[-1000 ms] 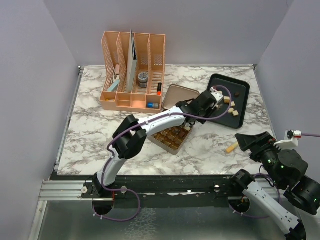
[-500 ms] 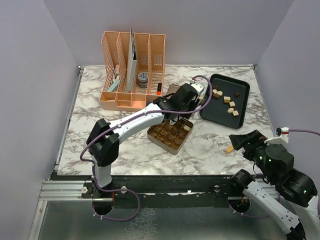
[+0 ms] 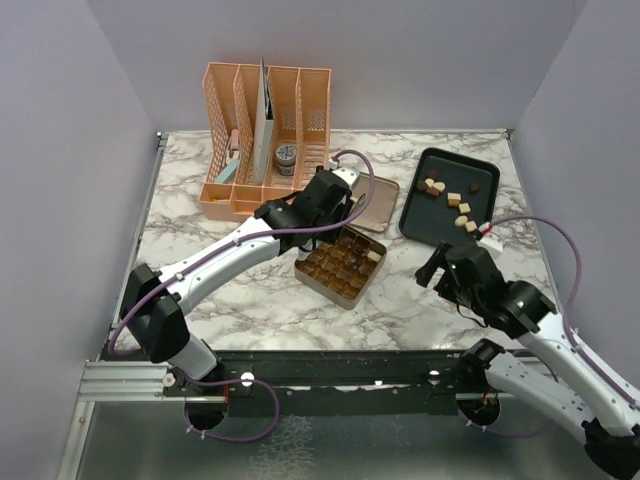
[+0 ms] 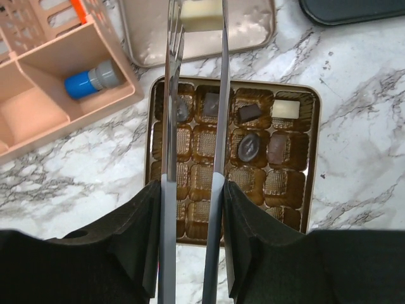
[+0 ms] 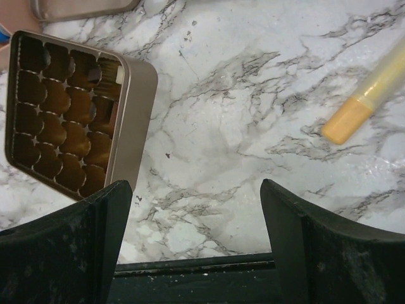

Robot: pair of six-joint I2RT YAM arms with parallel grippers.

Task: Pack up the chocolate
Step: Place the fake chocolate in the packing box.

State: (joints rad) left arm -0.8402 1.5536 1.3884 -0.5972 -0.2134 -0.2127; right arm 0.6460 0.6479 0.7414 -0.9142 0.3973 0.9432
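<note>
Thin metal tongs (image 4: 218, 126) are clamped between the fingers of my left gripper (image 4: 192, 190). A cream-white piece of chocolate (image 4: 201, 14) sits in the tong tips, above the gold lid (image 4: 247, 31) and just beyond the open gold tin (image 4: 310, 190). In the top view this gripper (image 3: 330, 192) hangs at the tin's (image 3: 305, 272) far edge. A few cells hold chocolate: one white (image 4: 285, 109), some dark (image 4: 248, 146). More pieces (image 3: 453, 199) lie on the black tray (image 3: 425, 215). My right gripper (image 5: 193, 190) is open and empty, low over bare marble to the right of the tin (image 5: 130, 114).
A peach desk organizer (image 3: 265, 140) stands at the back left, a blue-capped item (image 4: 88, 81) in its front bin. A yellow-orange stick (image 5: 364, 104) lies on the marble by my right gripper (image 3: 437, 270). The table's front edge is just below it.
My left arm has swung left from the black tray to the tin's far edge, tongs carrying the white piece. My right arm has come in over the table toward the tin.
</note>
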